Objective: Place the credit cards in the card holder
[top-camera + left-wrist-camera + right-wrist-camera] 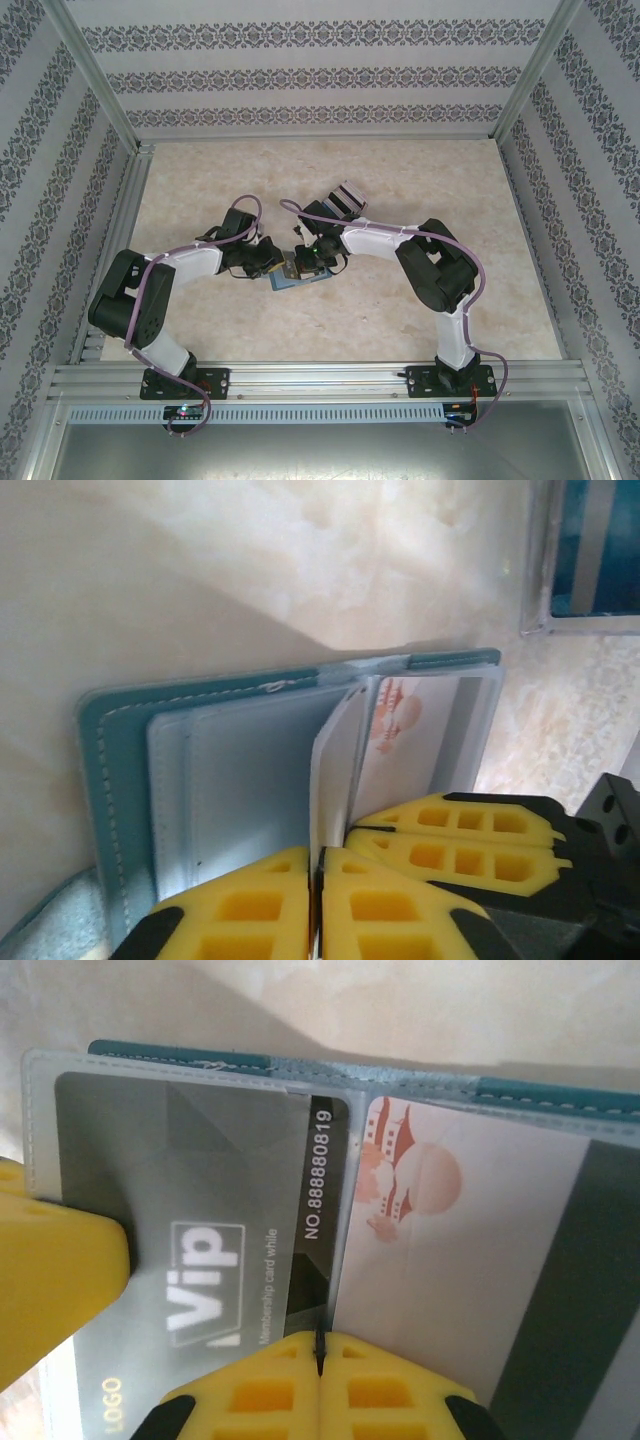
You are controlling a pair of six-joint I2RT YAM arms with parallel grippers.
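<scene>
Lying on the table (420, 190): card holder (295, 282), open flat between your two arms.
Clear sleeves (250, 780): hold a grey VIP card (200, 1190) and a whitish card (470, 1250).
Left gripper (316, 858): pinched tight on a sleeve leaf (335, 770).
Right gripper (320, 1345): fingers together at the fold; held thing unclear.
Risk: pull unevenly and you tear the leaf or drag the holder.

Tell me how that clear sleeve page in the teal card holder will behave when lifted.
Probably floppy: the clear sleeve page bows where the left gripper pinches it. Likely light, as it looks sheet-thin seen edge-on. Its glossy sheen suggests it may slip in a grip.
</scene>
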